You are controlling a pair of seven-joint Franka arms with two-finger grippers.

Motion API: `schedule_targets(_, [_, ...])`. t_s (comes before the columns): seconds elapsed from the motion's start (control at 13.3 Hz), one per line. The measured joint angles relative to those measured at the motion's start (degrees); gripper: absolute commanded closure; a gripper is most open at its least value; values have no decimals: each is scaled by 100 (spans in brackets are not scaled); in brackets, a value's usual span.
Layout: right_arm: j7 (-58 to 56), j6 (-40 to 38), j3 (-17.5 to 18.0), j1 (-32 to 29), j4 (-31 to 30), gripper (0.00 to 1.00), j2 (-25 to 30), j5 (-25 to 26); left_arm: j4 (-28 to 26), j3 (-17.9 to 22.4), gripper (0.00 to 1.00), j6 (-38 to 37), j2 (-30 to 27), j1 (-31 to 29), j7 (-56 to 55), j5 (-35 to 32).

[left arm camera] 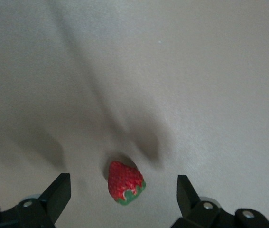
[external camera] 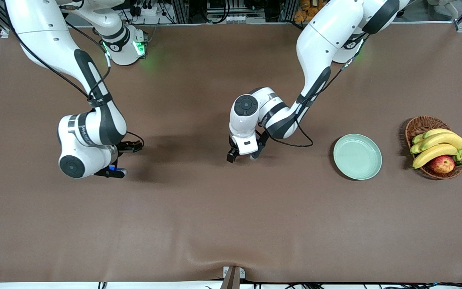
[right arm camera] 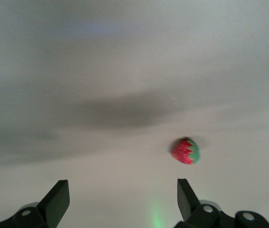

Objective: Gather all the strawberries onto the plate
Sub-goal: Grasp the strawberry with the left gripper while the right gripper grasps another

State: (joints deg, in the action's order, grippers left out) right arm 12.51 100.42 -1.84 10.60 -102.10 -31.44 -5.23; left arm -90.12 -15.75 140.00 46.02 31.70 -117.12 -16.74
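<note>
1. The brown cloth-covered tabletop (external camera: 199,224) carried everything.
2. The pale mint-green round plate (external camera: 357,156) lay empty beside the brown wicker basket (external camera: 419,125) of bananas and an apple.
3. The left end effector (external camera: 242,155), toward the right arm's end from the plate, hung released over a small red strawberry (left arm camera: 125,183); closing on it seemed next.
4. The right end effector (external camera: 115,171), well apart from the plate, hung released near another strawberry (right arm camera: 186,151).

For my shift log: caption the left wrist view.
Open left tool straddles a strawberry lying on the brown table.
</note>
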Motion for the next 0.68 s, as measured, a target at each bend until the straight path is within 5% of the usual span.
schedule_targets(0.38, [-300, 514, -5, -185, -756, 0, -9, 493, 2, 27, 31, -3, 91, 38, -57, 0])
schedule_targets(0.53, [-668, 586, -6, -396, -845, 0, -14, 519, 3, 27, 90, -3, 98, 79, -61, 0])
schedule_targets(0.68, [-902, 599, -7, -587, -873, 10, -38, 523, 13, 29, 100, -3, 98, 99, -57, -8])
